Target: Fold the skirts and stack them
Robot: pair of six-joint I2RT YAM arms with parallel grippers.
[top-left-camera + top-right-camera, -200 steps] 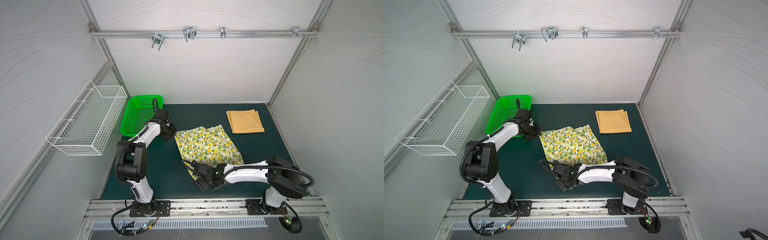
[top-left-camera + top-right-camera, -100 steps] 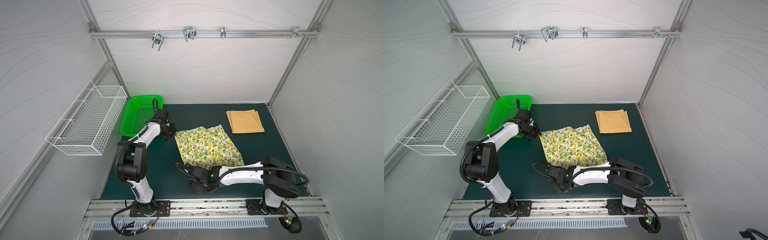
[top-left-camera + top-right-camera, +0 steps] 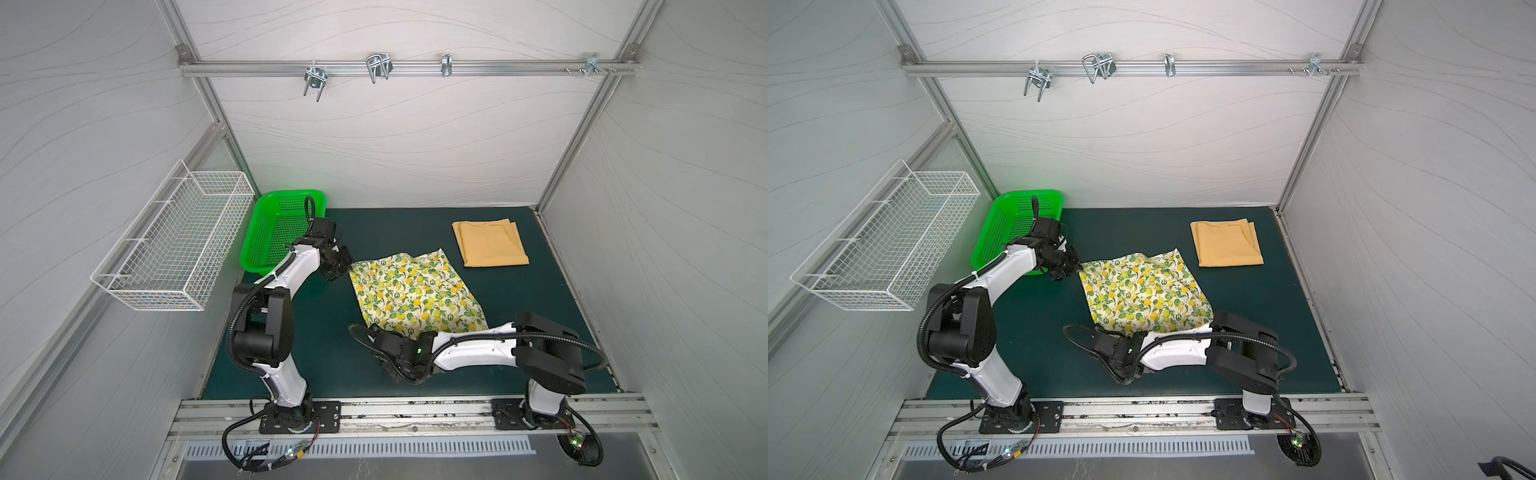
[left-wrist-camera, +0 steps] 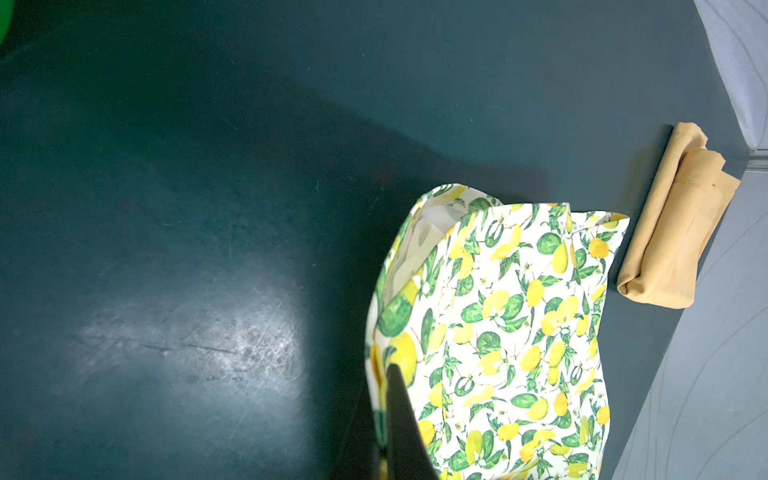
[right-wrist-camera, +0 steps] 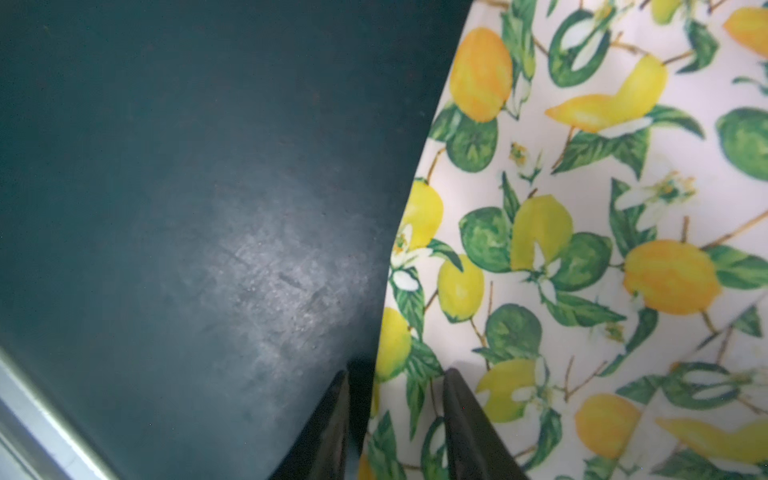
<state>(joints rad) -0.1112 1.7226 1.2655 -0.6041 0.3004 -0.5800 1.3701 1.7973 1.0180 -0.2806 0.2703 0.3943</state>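
**Two claws at the lemon skirt**

At the front, the right claw (image 5: 395,376) sits low at the near corner of the lemon skirt (image 3: 415,291). Its two black fingers (image 5: 461,415) are a little apart. The edge of the skirt lies between them, and they are not pinching it.

The lemon skirt lies spread out in the middle of the dark green mat (image 3: 324,340). It is mostly flat, with some bumps near its far edge.

At the skirt's far left corner, the left claw (image 3: 341,267) is closed tight on the cloth. The left wrist view shows that corner lifted a bit, with the white inside showing.

Farther back on the right, the yellow skirt (image 3: 490,243) lies folded flat. It is just beside the lemon skirt but not touching it.

In the far left corner sits the green basket (image 3: 270,237). A white wire basket (image 3: 178,245) hangs on the left wall.
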